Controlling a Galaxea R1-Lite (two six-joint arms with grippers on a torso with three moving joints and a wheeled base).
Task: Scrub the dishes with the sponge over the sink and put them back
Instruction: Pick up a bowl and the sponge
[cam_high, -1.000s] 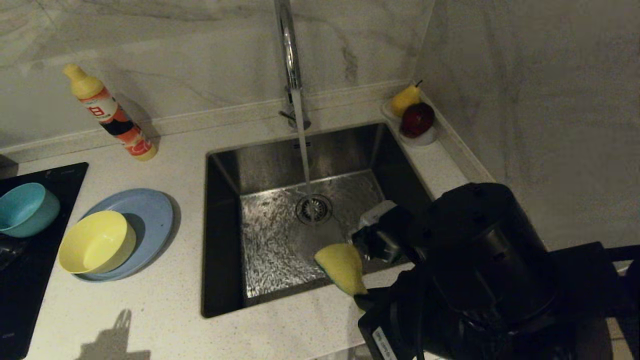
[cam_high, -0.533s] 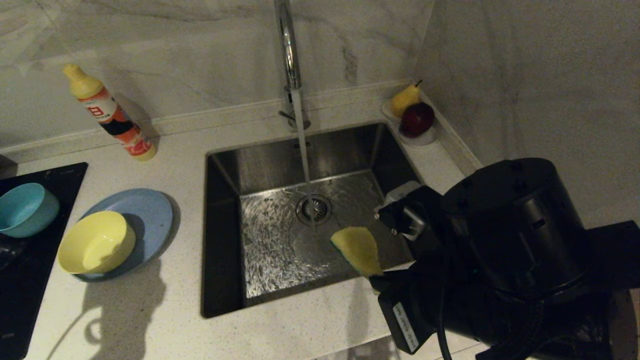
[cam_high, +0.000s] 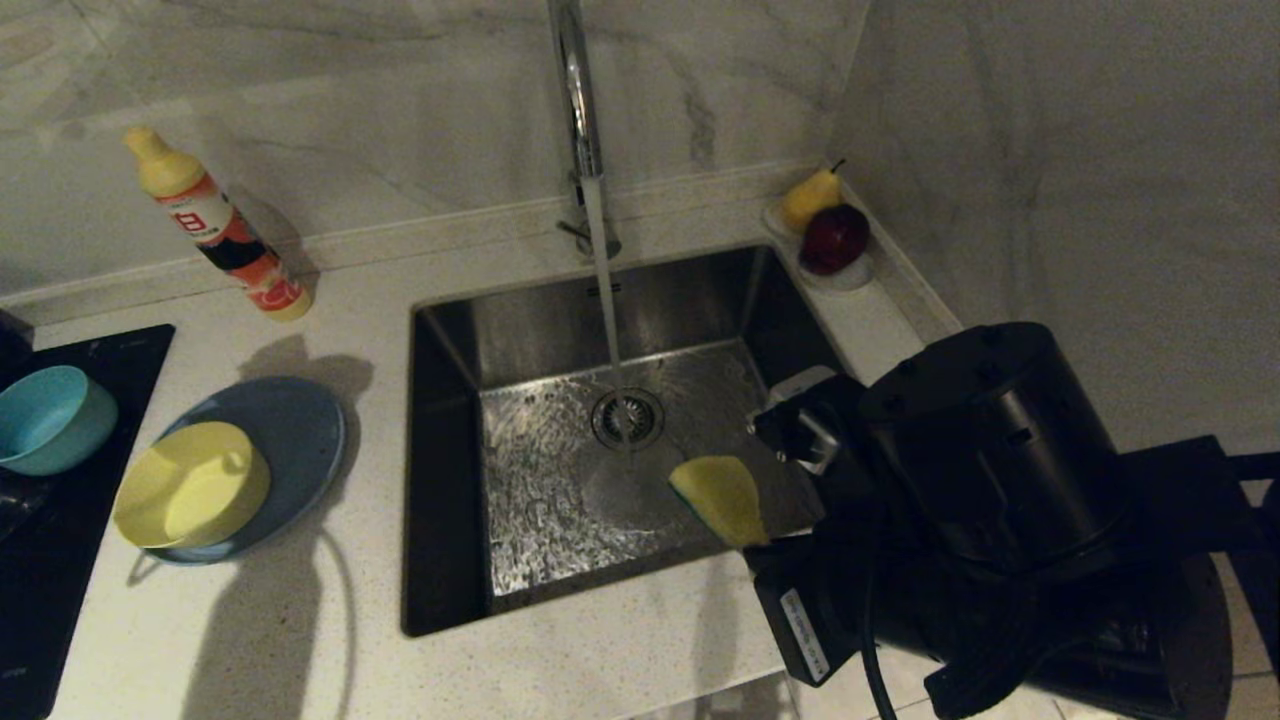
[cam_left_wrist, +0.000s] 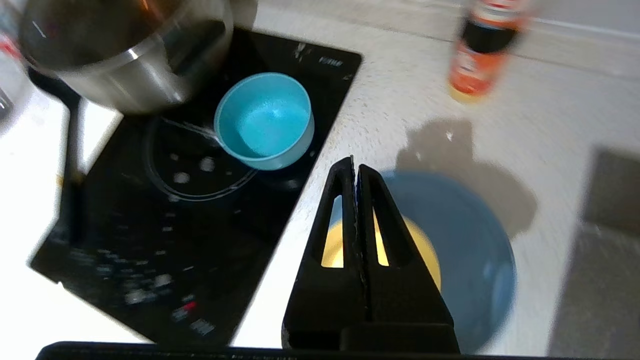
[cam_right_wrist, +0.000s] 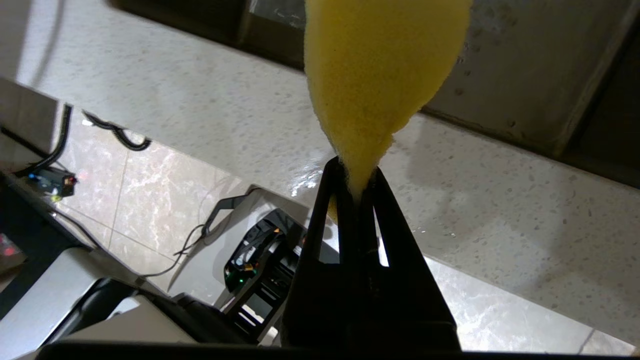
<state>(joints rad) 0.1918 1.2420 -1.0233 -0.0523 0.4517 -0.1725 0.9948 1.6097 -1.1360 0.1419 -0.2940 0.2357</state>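
Observation:
Over the sink (cam_high: 640, 300), near its front right corner, hangs the yellow sponge (cam_high: 718, 497), pinched at one end by my shut right gripper (cam_right_wrist: 355, 172). On the counter to the left, the pale yellow bowl (cam_high: 190, 485) sits on the light-blue plate (cam_high: 295, 435). The teal bowl (cam_high: 45, 418) stands on the black cooktop (cam_high: 60, 590). My left gripper (cam_left_wrist: 356, 167) is shut and empty, pointing toward the yellow bowl (cam_left_wrist: 422, 250) and plate (cam_left_wrist: 470, 240). The left arm itself is out of the head view; only its shadow falls over the plate.
Water runs from the chrome tap (cam_high: 575, 90) onto the drain strainer (cam_high: 627, 418). An orange detergent bottle (cam_high: 215, 225) stands at the back left. A small dish with a pear and an apple (cam_high: 830, 235) sits in the back right corner. A steel pot (cam_left_wrist: 125, 50) stands on the cooktop.
The right gripper carried the sponge a little to the right and further over the basin. The left arm's shadow climbed the counter and now covers the plate and yellow bowl.

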